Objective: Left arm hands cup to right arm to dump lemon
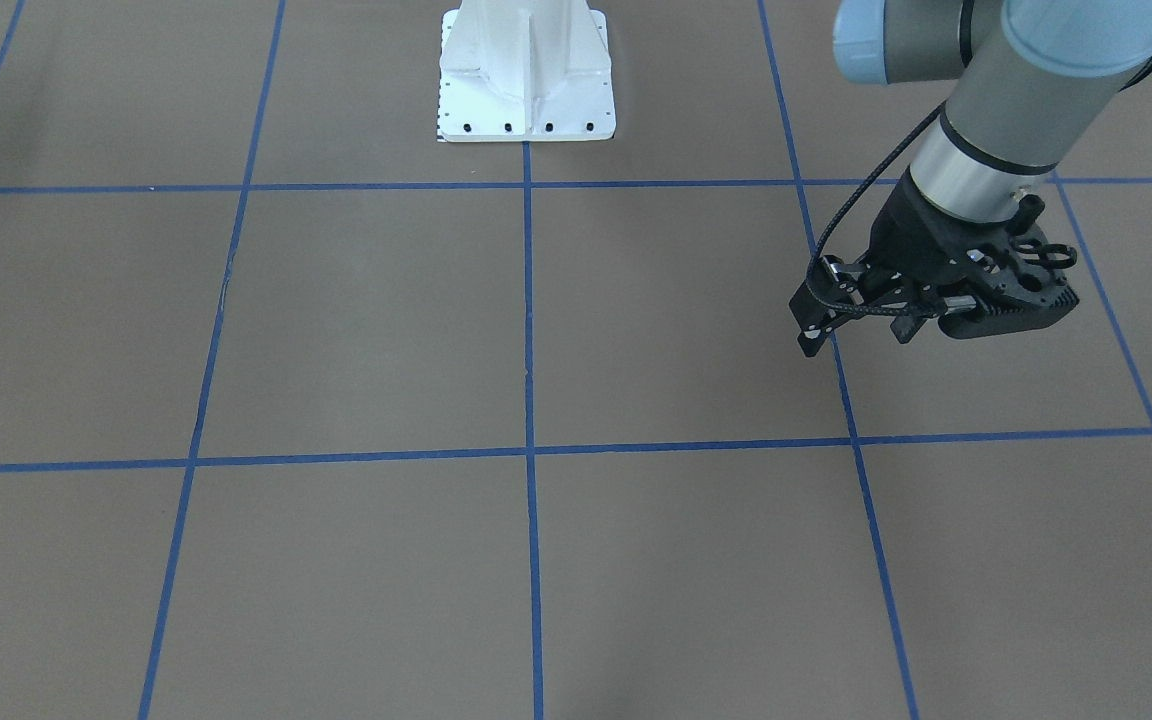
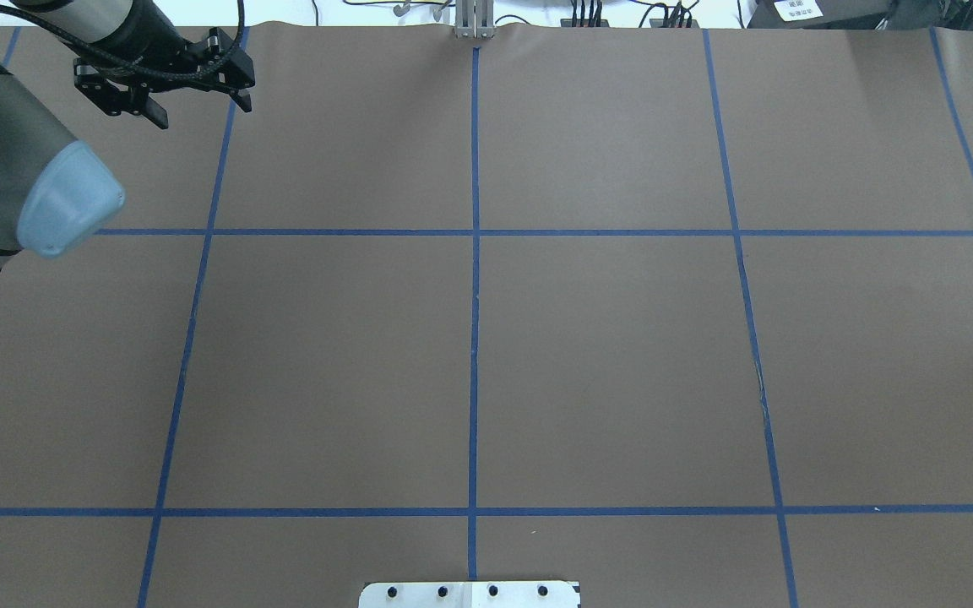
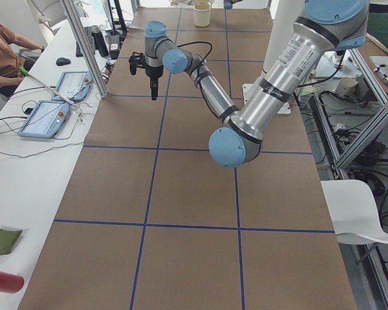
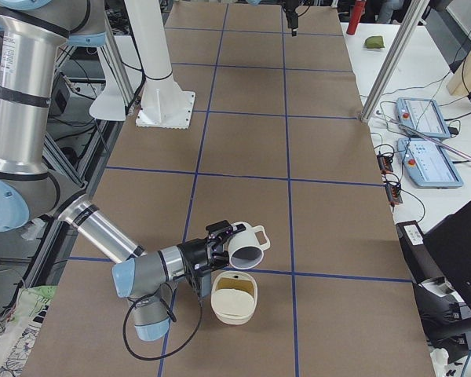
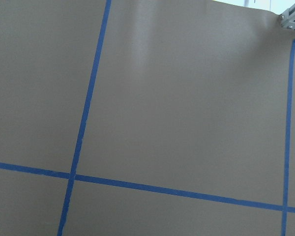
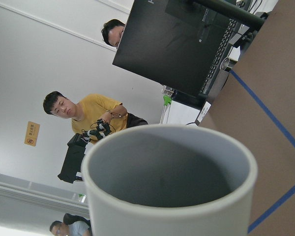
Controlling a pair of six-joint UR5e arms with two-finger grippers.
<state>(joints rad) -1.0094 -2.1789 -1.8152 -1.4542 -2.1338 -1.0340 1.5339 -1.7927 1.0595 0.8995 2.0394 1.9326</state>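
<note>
Evidently the cup (image 4: 247, 245) is held tipped on its side by the right gripper (image 4: 220, 248), mouth over a cream tub (image 4: 234, 298), no lemon visible inside, while the left gripper (image 2: 203, 108) hangs spread and empty, well apart.

The brown paper-covered table (image 2: 605, 355) bears a grid of blue tape lines (image 2: 474, 338). The small white smooth mug (image 4: 247, 245) is plain grey inside. The squat cream tub (image 4: 234, 297) looks yellowish within, though it is too small to be sure. The left arm (image 1: 1026, 90) is silver-grey with pale blue caps; the left gripper (image 2: 203, 114) is black. The white metal base plate (image 1: 526, 90) has black bolt heads. A person's shirt (image 6: 96, 115) is mustard yellow; the flat monitor (image 6: 177, 44) is black.
</note>
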